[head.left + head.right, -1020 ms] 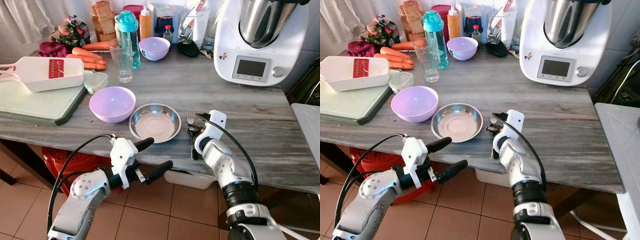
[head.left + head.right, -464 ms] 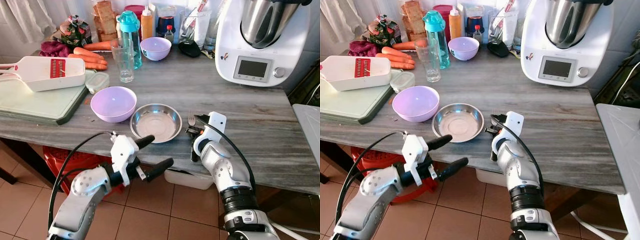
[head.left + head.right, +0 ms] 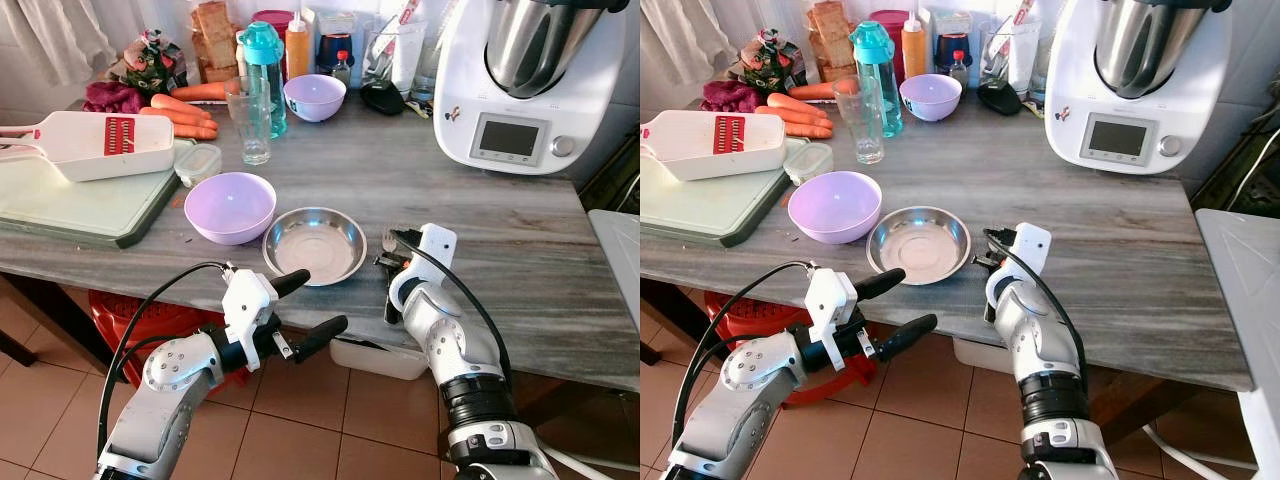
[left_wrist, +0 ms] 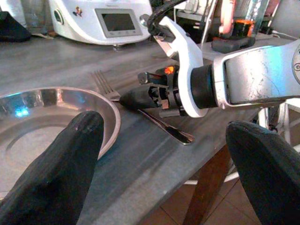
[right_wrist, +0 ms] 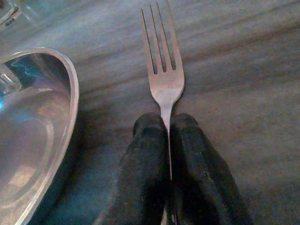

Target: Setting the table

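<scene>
Grey wood-grain table (image 3: pixel 500 215), silver fork (image 5: pixel 163 79), shiny steel plate (image 3: pixel 314 243), lilac bowl (image 3: pixel 230 207), orange carrots (image 3: pixel 185 113), teal-capped bottle (image 3: pixel 262 75)

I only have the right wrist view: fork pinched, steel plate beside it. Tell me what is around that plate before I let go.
Observer: On the plate's far side from the fork sits an empty lilac bowl, very near its rim.
Operator: Report the left arm.
Observer: The left gripper hangs in front of the table's near edge, below the plate, jaws wide open and holding nothing.
Operator: Confirm the fork is down.
Observer: In the left wrist view the handle end rests on the tabletop, and the right gripper is shut on the neck.
</scene>
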Motion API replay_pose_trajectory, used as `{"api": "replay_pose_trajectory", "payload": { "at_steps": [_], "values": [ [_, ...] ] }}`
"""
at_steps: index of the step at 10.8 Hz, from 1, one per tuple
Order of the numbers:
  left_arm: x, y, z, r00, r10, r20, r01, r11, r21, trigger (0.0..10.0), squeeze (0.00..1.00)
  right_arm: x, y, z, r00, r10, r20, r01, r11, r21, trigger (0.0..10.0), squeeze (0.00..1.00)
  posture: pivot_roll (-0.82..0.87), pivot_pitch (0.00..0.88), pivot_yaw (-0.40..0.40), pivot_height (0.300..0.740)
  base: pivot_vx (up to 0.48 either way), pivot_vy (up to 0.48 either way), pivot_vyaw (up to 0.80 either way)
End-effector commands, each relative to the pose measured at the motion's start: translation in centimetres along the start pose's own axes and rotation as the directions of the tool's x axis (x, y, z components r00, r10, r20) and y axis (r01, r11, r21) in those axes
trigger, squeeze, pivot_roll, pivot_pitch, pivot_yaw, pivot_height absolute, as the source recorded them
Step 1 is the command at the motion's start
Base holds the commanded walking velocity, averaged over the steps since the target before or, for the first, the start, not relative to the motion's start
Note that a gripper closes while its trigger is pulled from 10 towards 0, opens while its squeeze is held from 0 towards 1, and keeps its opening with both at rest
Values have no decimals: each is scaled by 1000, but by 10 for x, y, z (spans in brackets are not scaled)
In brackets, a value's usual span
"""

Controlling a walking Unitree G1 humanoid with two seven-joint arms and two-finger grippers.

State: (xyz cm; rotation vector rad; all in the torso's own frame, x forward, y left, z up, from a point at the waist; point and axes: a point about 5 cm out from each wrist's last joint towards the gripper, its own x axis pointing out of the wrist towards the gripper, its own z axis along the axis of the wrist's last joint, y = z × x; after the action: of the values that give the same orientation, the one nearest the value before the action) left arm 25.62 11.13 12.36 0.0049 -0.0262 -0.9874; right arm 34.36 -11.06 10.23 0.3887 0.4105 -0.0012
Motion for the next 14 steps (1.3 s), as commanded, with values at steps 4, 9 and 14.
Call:
{"api": "replay_pose_trajectory", "payload": {
  "at_steps": [4, 9, 14],
  "values": [
    [-2, -3, -2, 1000, -15, -14, 15, 1000, -12, 10000, 0, -2, -25, -34, 981, -139, -135, 139, 990, -7, 10000, 1000, 86, 84, -1, 740, 0, 0, 0],
    [0, -4, 2, 1000, -10, -7, 10, 1000, -10, 10000, 0, -4, -20, -14, 991, -127, -37, 126, 992, -31, 10000, 1000, 82, 82, -4, 740, 0, 0, 0],
    [0, -6, -2, 1000, -1, -6, 1, 1000, -14, 10000, 0, -16, -14, 0, 991, -132, 36, 134, 989, -68, 10000, 1000, 81, 83, -6, 740, 0, 0, 0]
  ]
}}
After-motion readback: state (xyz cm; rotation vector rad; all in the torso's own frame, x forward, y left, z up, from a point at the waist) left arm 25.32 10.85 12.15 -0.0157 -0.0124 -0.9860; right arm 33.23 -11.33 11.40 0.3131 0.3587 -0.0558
